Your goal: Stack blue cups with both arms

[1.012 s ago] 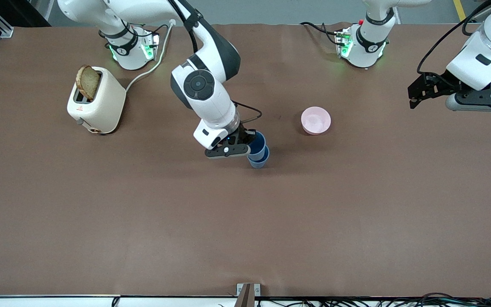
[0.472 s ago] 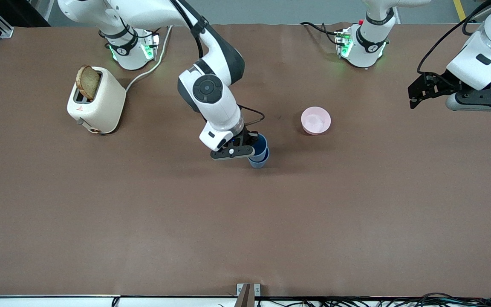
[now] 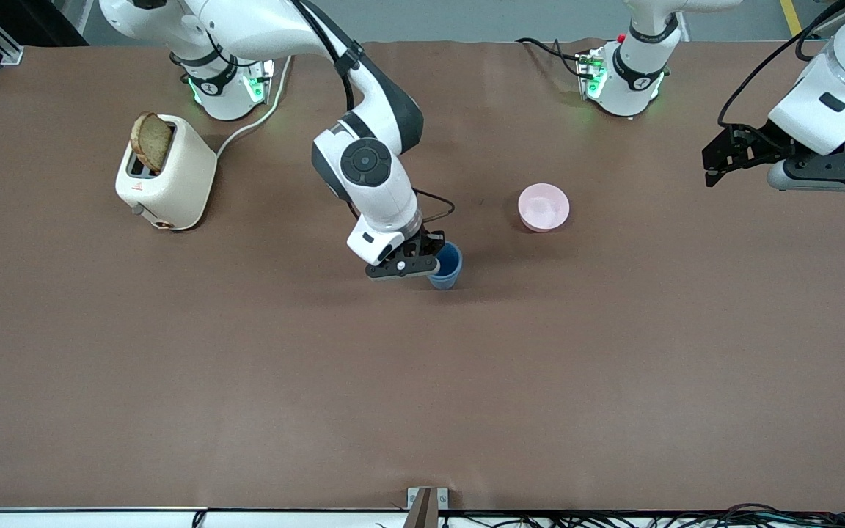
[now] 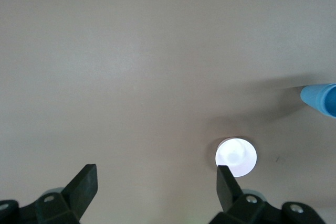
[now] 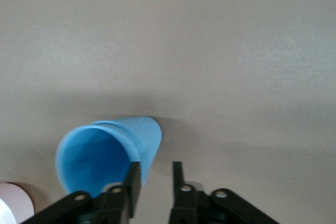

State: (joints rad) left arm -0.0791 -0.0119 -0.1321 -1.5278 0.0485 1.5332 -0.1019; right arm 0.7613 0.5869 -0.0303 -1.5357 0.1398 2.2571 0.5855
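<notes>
**A:** Front view first. What's the right gripper (image 3: 426,257) doing?

**B:** It's down at the rim of the blue cups (image 3: 448,270), which are nested right under my fingertips in mid-table. The left gripper (image 3: 716,158) hangs over the left arm's end of the table, well away from the cups, and that arm waits. The pink bowl (image 3: 543,207) sits near the cups, between my two grippers.

**A:** Left wrist?

**B:** The left gripper (image 4: 157,182) is spread wide and holds nothing. The bowl (image 4: 236,157) is just off one fingertip, and the cups (image 4: 320,98) are out at the frame edge.

**A:** Right wrist?

**B:** The right gripper (image 5: 154,179) has a narrow gap. One finger (image 5: 131,182) is at the cup wall, and table shows between the wall and the other finger, so I'd call it not clamped. The cups (image 5: 100,150) show a double rim, so one looks seated inside the other.

**A:** How do you finish clean?

**B:** I'd open a bit more, then lift straight up so I don't drag the rim and tip the stack.

**A:** Counts?

**B:** Two cups, one bowl, one toaster (image 3: 166,172), one bread slice (image 3: 151,141), and two arms.
</notes>
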